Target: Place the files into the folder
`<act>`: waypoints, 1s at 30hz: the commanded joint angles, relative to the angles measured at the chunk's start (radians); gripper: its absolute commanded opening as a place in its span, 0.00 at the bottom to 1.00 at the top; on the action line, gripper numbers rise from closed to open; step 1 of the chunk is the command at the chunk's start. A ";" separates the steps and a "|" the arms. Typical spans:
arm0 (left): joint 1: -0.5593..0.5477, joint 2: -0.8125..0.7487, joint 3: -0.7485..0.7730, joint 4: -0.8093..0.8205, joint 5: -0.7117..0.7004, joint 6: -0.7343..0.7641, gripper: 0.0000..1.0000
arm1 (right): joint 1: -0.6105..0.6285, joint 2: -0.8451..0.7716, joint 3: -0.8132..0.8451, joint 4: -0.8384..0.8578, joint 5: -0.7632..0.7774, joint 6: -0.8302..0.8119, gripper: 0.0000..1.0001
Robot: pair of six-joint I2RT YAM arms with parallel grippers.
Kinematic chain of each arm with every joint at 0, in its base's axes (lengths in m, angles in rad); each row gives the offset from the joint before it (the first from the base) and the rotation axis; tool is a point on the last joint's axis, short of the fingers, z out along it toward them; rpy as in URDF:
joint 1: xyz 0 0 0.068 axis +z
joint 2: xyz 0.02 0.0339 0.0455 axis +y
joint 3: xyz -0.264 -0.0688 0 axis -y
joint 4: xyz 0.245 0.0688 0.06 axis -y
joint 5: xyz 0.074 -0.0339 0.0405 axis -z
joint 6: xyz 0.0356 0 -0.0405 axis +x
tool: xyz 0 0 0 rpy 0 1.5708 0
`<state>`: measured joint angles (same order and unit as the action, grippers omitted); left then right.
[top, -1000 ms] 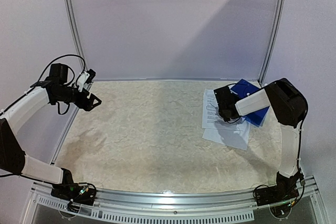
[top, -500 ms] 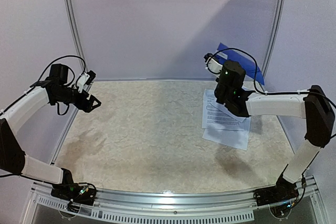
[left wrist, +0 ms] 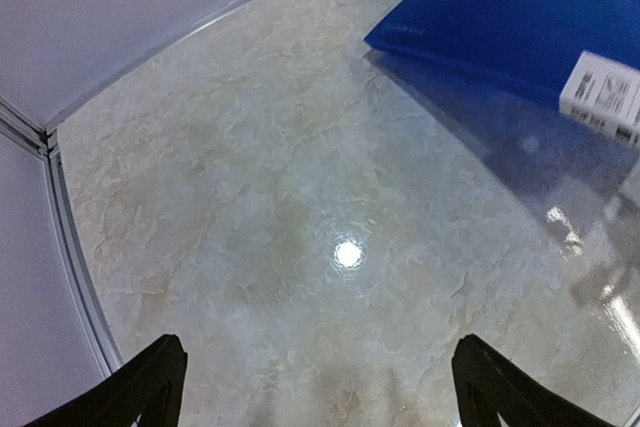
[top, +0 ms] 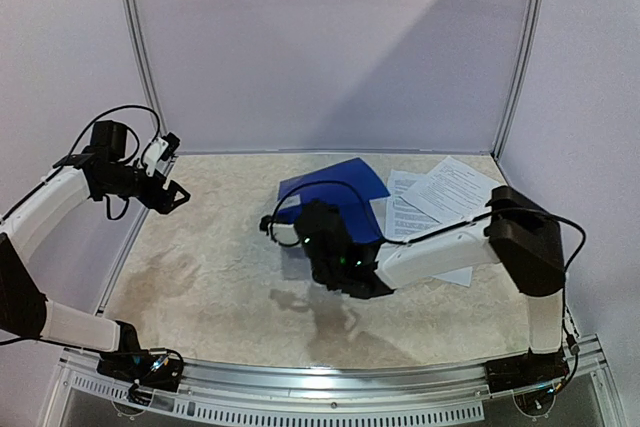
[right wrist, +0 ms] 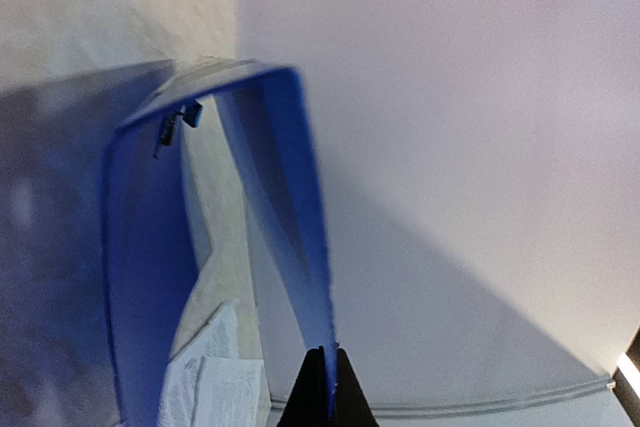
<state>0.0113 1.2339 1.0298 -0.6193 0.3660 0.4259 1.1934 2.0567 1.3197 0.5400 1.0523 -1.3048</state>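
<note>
The blue folder (top: 340, 192) is at the middle of the table, held partly open and tilted above the surface. My right gripper (top: 318, 229) is shut on the edge of one cover (right wrist: 300, 247). In the right wrist view the gripper (right wrist: 328, 392) pinches that cover, and the metal clip (right wrist: 178, 123) shows at the spine. The files (top: 440, 192) lie loose on the table at the right back, and also show in the right wrist view (right wrist: 210, 387). My left gripper (top: 168, 193) is open and empty at the far left. The left wrist view shows the folder (left wrist: 500, 17) with its white label (left wrist: 605, 97).
The table is a pale mottled surface (top: 220, 247) with a metal rail along its left edge (left wrist: 70, 277). White walls close the back and sides. The right arm's forearm (top: 440, 247) stretches across the right half of the table, in front of the files.
The right arm swung from the back right to the table's middle, carrying the folder with it. The sheets are now uncovered at the right. The left arm has hardly moved.
</note>
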 commanded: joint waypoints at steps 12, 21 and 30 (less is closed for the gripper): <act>-0.440 0.244 0.405 -0.264 -0.130 0.023 0.99 | 0.172 0.342 0.268 -0.140 -0.088 0.029 0.00; -0.776 0.565 0.652 -0.364 -0.321 0.046 1.00 | 0.199 0.433 0.339 -0.125 -0.048 -0.111 0.00; -0.933 0.729 0.703 -0.357 -0.481 0.048 0.99 | 0.211 0.455 0.357 -0.168 -0.059 -0.140 0.00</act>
<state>-0.8692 1.8896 1.6955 -0.9451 0.0105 0.4717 1.3903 2.4840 1.6508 0.3870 0.9936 -1.4250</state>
